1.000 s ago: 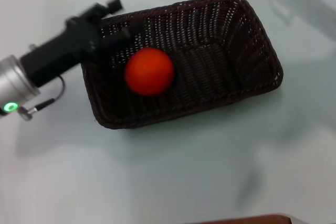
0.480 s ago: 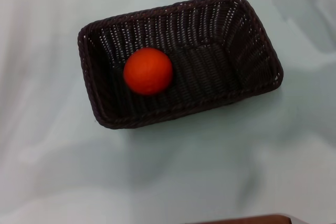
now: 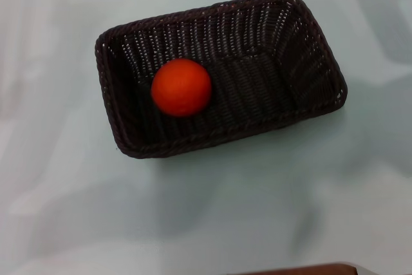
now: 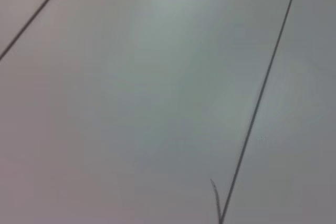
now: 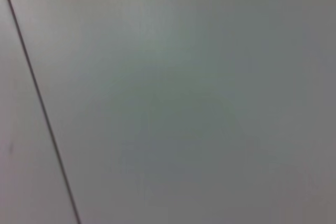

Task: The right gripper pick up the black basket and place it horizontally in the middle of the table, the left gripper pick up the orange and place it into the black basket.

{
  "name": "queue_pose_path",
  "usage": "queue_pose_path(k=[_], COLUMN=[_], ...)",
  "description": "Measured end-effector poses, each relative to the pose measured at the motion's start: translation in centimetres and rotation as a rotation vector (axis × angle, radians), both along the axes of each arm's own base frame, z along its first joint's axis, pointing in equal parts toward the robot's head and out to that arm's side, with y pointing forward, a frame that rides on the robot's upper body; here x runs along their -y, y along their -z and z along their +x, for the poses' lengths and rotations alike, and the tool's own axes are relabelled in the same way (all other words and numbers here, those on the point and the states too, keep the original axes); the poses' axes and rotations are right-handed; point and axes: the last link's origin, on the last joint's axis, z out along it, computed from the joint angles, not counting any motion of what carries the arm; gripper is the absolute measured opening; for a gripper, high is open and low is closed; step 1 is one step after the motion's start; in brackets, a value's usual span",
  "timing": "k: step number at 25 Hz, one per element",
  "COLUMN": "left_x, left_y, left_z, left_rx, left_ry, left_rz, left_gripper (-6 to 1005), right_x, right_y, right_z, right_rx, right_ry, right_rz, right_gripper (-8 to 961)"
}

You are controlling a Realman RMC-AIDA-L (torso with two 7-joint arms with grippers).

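The black basket (image 3: 283,62) lies lengthwise across the middle of the table (image 3: 206,210) in the head view, slightly tilted. The orange (image 3: 181,87) rests inside it, in its left half. Neither gripper shows in the head view. Both wrist views show only a plain pale surface with thin dark lines, without the basket, the orange or any fingers.
A brown edge (image 3: 302,269) shows at the bottom of the head view. Thin dark lines cross the pale surface in the left wrist view (image 4: 262,98) and in the right wrist view (image 5: 39,98).
The left gripper was at the basket's left rim one second ago. It has withdrawn out of the head view. The orange and basket have not moved.
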Motion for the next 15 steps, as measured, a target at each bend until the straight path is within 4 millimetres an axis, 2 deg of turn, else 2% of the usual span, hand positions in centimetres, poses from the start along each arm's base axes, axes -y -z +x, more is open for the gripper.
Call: queue_pose_path(k=[15], left_x=[0.1], left_y=[-0.8], left_z=[-0.4], left_rx=[0.03], left_ry=[-0.024], left_rz=[0.056], left_gripper=[833], right_x=[-0.9], right_y=[-1.8], right_z=[-0.4], right_rx=[0.003], right_ry=[0.036], right_rz=[0.13], right_gripper=[779])
